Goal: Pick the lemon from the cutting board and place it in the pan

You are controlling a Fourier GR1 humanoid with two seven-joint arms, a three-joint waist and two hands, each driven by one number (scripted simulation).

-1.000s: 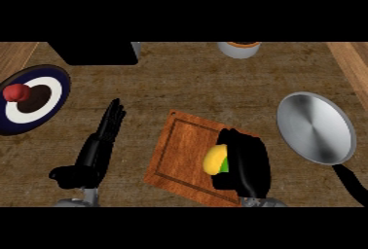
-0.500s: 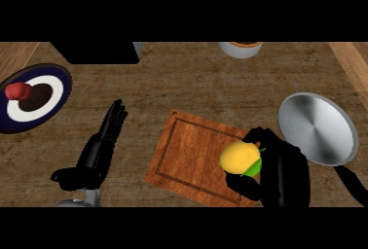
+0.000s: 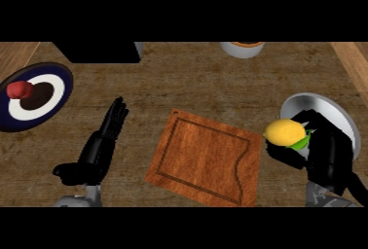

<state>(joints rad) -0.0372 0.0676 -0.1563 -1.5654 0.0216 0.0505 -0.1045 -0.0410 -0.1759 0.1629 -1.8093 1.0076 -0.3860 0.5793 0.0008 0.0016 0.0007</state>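
The yellow lemon (image 3: 285, 131) with a green leaf is held in my right hand (image 3: 320, 146), whose fingers curl round it from below and behind. It hangs over the left rim of the silver pan (image 3: 332, 112) at the right of the head view. The wooden cutting board (image 3: 205, 158) lies bare in the middle, to the left of the lemon. My left hand (image 3: 101, 146) rests left of the board with its fingers straight, pointing away from me, holding nothing.
A dark blue and white plate (image 3: 39, 92) with a red fruit (image 3: 20, 89) sits at the far left. A black box (image 3: 97, 51) stands at the back left, and a grey cup (image 3: 242, 48) at the back centre. The pan's black handle runs to the right of my right forearm.
My right hand has lifted the lemon off the cutting board and carried it right, to the pan's left rim. The left hand has not moved.
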